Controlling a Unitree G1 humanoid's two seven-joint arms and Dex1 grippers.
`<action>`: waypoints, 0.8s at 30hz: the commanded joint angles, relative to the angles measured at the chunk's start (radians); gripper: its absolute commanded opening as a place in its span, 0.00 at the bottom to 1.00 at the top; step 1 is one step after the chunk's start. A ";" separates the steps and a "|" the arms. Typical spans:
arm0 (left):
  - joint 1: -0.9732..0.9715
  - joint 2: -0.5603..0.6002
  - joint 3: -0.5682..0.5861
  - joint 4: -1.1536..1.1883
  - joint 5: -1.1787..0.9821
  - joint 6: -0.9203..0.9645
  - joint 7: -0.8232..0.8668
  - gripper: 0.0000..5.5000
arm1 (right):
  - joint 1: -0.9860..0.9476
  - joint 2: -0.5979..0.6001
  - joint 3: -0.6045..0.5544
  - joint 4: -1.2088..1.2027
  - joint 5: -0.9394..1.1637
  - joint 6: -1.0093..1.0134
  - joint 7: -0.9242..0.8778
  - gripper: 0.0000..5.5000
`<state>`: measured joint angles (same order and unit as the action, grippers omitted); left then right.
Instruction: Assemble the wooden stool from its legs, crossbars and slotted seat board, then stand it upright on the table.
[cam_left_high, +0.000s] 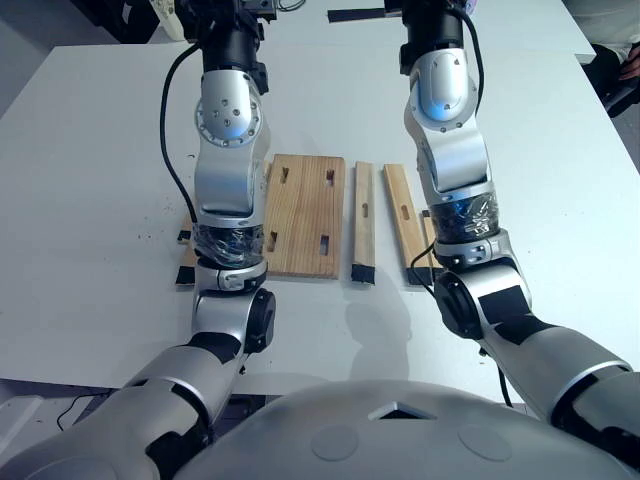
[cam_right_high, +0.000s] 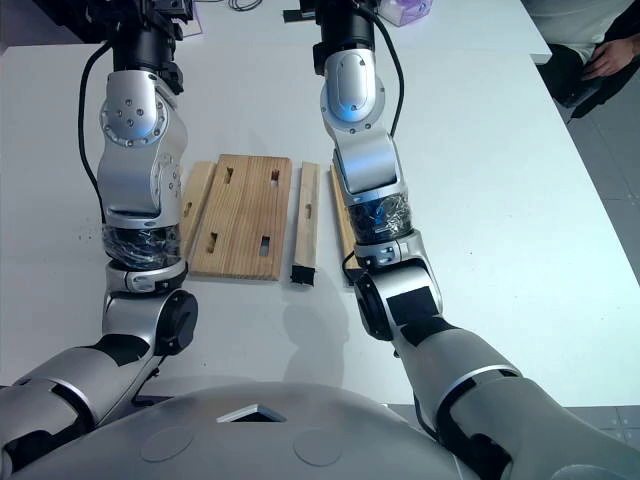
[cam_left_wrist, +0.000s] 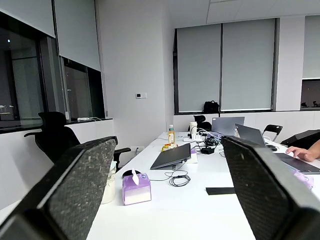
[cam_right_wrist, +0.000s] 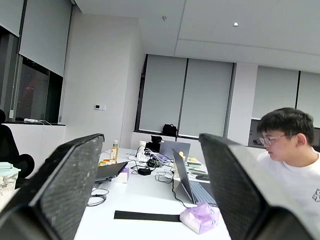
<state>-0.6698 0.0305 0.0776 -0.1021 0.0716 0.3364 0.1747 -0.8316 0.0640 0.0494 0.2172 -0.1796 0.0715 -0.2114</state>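
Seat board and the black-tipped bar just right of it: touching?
Apart. Left eye view shows bare table between seat board and black-tipped bar.

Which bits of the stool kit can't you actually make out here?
Left plank, beside the seat board: the left forearm hides part of it in both eye views.
Right planks: the right forearm hides part of them; two show in the left eye view.
Middle plank: slot too small to judge its depth.

Pale grained rectangular pine seat board (cam_left_high: 305, 215) carries 4 dark slots; tan wooden slat (cam_left_high: 364, 230) beside it ends black; plain white tabletop (cam_left_high: 90, 150).
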 joint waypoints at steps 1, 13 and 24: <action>0.007 0.005 0.000 -0.005 0.006 0.009 0.001 0.63 | 0.010 0.002 0.002 -0.007 -0.015 -0.009 -0.019 0.64; -0.008 0.006 0.031 -0.003 0.030 0.035 0.057 0.59 | -0.009 0.008 -0.034 -0.013 -0.005 0.032 -0.025 0.64; 0.066 0.071 0.096 -0.003 0.019 -0.005 0.055 0.59 | 0.050 -0.091 -0.005 0.031 -0.113 0.068 -0.033 0.64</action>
<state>-0.6378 0.1112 0.1656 -0.1029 0.0956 0.3170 0.2255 -0.8056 -0.0333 0.0688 0.2424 -0.3337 0.0920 -0.2834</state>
